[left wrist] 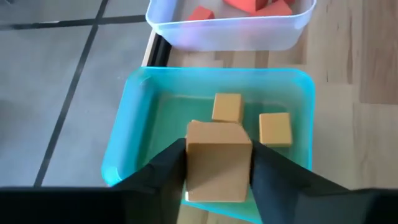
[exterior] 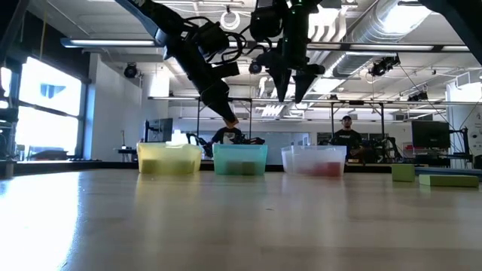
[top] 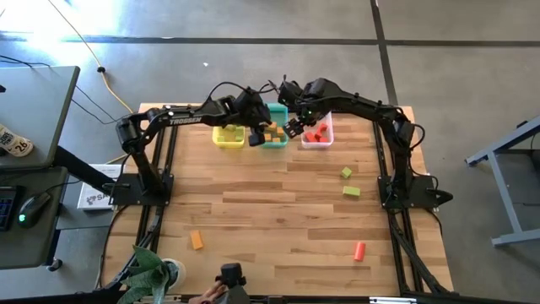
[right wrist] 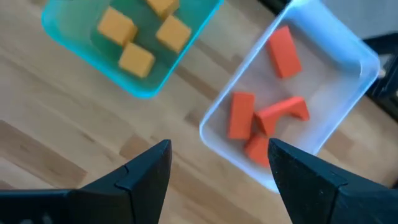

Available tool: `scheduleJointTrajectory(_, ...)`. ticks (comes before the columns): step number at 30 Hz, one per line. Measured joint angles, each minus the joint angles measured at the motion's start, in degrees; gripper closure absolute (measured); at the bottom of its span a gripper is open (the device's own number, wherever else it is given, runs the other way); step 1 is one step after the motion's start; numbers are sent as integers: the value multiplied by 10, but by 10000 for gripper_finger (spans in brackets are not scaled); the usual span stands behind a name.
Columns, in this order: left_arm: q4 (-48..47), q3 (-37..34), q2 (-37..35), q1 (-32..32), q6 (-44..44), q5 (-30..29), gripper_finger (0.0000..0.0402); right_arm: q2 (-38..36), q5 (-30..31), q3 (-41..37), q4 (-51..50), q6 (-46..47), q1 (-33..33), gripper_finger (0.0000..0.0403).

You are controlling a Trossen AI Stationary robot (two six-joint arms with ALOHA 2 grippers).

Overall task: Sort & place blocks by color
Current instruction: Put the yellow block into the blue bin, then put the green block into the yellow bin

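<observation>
Left wrist view: left pincer (left wrist: 217,180) hangs over the teal bin (left wrist: 134,124), an orange block (left wrist: 218,162) between its fingers, so the orange drop-off is in hand; whether the grip has let go I cannot tell. Next: part fully, lift clear. Right pincer (right wrist: 217,171) hovers empty, spread wide, above the clear bin (right wrist: 214,121) of red blocks (right wrist: 241,114).

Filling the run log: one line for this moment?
left gripper: orange cuboid block between fingers above teal plastic bin | right gripper: open above clear plastic bin
</observation>
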Motion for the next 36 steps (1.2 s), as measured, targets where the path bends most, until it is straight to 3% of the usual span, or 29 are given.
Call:
scheduleJointTrajectory(6,6,0,0,0,8,-2,210,0,1,0,-63,30,26,148)
scheduleJointTrajectory(15,24,0,0,-2,-1,-3,205,0,34,-1,-118,83,79,148)
scheduleJointTrajectory(26,24,0,0,-3,-3,-53,204,0,122,-2,-116,64,170,148)
scheduleJointTrajectory(36,18,0,0,-3,-2,-54,204,-1,158,-17,-115,70,228,148)
